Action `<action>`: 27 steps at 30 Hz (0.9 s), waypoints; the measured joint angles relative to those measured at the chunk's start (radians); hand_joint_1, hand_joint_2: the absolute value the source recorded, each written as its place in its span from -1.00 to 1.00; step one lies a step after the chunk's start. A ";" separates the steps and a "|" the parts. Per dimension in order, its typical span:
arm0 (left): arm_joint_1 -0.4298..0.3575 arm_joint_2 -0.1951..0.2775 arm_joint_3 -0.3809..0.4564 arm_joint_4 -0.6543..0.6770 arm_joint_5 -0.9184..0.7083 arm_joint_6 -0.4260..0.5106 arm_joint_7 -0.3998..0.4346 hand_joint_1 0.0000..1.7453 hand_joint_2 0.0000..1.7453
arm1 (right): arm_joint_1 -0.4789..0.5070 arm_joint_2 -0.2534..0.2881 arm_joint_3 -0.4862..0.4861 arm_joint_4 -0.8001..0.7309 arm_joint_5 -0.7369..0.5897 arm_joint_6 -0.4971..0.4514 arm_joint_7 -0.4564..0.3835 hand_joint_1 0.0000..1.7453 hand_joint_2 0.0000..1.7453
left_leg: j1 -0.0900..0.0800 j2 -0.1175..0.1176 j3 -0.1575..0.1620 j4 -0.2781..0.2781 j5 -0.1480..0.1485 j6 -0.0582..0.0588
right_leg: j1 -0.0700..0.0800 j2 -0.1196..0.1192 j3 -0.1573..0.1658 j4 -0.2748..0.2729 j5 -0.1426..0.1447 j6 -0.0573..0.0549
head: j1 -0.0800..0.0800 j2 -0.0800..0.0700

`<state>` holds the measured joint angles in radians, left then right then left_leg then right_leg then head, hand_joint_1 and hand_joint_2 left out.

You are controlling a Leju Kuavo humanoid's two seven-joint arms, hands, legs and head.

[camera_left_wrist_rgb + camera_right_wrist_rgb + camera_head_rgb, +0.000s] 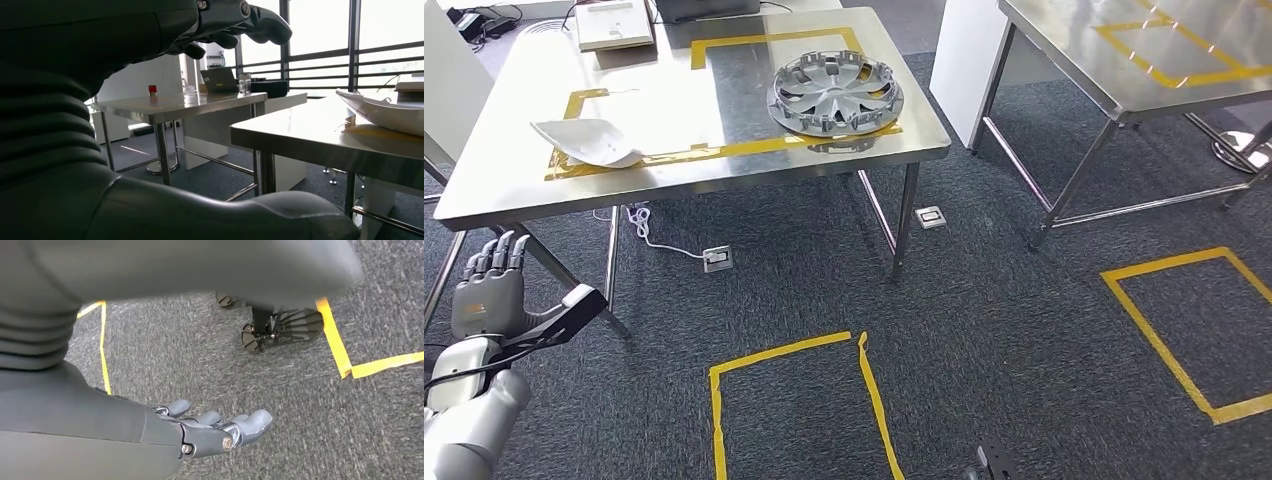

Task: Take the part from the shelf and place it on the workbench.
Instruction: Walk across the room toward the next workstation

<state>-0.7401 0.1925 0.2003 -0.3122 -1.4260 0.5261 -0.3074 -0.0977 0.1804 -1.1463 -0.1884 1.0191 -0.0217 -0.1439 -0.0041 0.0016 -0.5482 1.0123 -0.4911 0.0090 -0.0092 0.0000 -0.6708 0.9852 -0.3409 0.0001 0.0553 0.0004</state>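
A white curved part [589, 140] lies on the left of the steel workbench [724, 185], across a yellow tape outline. A silver wheel cover [835, 93] sits on the bench's right side, inside a larger tape rectangle. My left hand [489, 285] is raised below the bench's front left corner, fingers straight and apart, thumb out, holding nothing. From the left wrist, the white part [387, 111] rests on the bench top ahead of my left hand [235, 22]. My right hand [215, 430] hangs over the carpet with fingers stretched out and empty.
A second steel table [1124, 70] stands at the back right. Yellow tape squares [794, 400] mark the carpet. Floor sockets [717, 258] and a white cable lie under the bench. A flat white device [614, 25] sits at the bench's far edge.
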 joint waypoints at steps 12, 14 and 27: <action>0.128 -0.020 0.004 0.016 0.101 0.058 -0.012 -1.00 -1.00 | 0.001 -0.007 0.000 0.000 0.021 -0.009 0.021 -1.00 -1.00 | 0.000 0.001 -0.001 0.000 0.000 -0.003 | 0.000 0.000 -0.004 0.003 -0.003 0.011 | 0.000 0.000; 0.144 -0.025 0.009 0.017 0.116 0.060 -0.021 -1.00 -1.00 | 0.001 -0.010 0.000 0.000 0.025 -0.013 0.021 -1.00 -1.00 | 0.001 0.001 -0.001 0.000 0.000 -0.004 | 0.000 0.000 -0.004 0.003 -0.003 0.011 | 0.000 0.000; 0.235 -0.092 0.122 0.029 0.353 -0.032 -0.073 -1.00 -1.00 | 0.002 -0.032 0.004 0.000 0.051 -0.027 0.027 -1.00 -1.00 | 0.001 0.001 -0.003 0.000 0.000 -0.005 | -0.001 0.000 -0.004 0.004 -0.003 0.011 | -0.001 0.000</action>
<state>-0.5052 0.1004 0.3222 -0.2832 -1.0735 0.4941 -0.3803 -0.0961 0.1488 -1.1426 -0.1884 1.0698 -0.0486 -0.1173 -0.0034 0.0023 -0.5510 1.0118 -0.4909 0.0042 -0.0098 0.0004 -0.6751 0.9889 -0.3441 0.0112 0.0546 0.0004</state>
